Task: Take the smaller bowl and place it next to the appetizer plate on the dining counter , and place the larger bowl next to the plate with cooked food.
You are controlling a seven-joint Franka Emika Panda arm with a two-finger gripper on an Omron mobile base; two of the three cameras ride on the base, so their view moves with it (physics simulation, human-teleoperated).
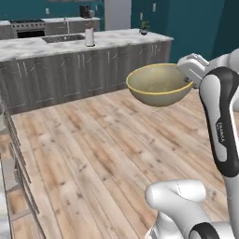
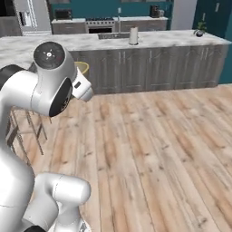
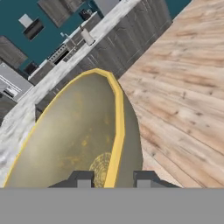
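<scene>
The larger bowl, wide and tan with a yellowish rim, hangs in the air above the wooden floor. My gripper is shut on its right rim. In the hand view the rim of the larger bowl runs up between my two fingertips, one inside the bowl and one outside, with the gripper clamped across it. In the right base view a bit of the larger bowl's yellow rim peeks out behind my arm. The smaller bowl, the appetizer plate and the plate with cooked food are out of view.
A marble worktop over grey cabinet doors runs across the back, with a sink, a white canister and a small plant. Grey chair frames stand at the left. Bare wooden floor lies below the bowl.
</scene>
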